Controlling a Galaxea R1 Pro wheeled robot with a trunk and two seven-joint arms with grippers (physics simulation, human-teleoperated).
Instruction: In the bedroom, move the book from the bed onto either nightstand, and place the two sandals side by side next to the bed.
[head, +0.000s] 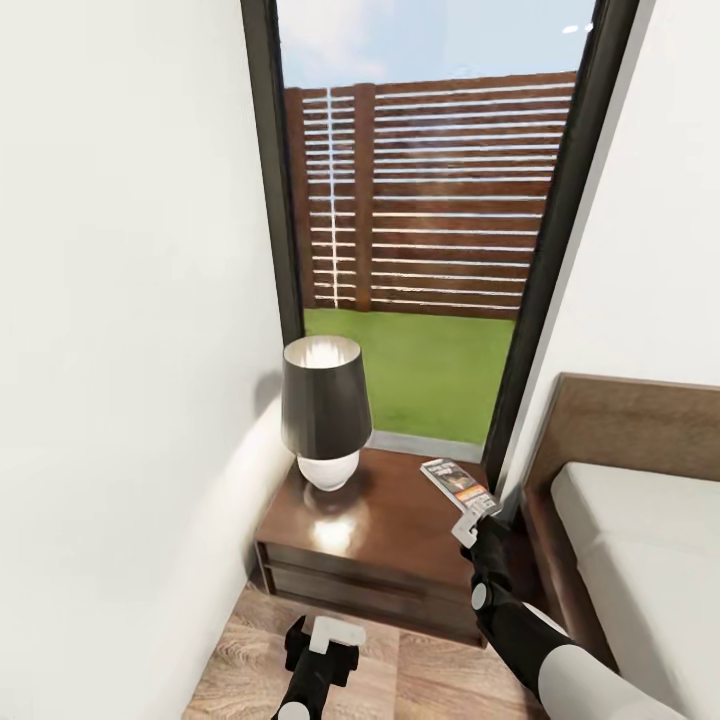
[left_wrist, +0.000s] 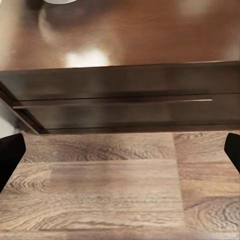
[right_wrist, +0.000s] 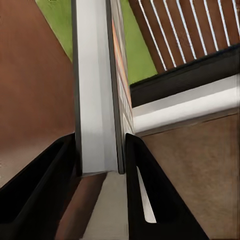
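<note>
Bedroom corner, by the tall black-framed window (head: 430, 200) w/ slatted fence beyond — the book (head: 458, 486), a thin paperback w/ dark cover, orange band and white lettering, is held in the air, tilted, above the right rear part of the nightstand (head: 400, 530), nearest the window. Its near end is pinched between the fingers of the right gripper (head: 470, 527); in the right wrist view the book (right_wrist: 100, 100) stands edge-on, white pages showing. Nightstand — low, dark brown, glossy, two drawer fronts (left_wrist: 120, 105) — sits below the window. The bed (head: 630, 520), brown headboard, pale grey mattress, lies right of the nightstand.
</note>
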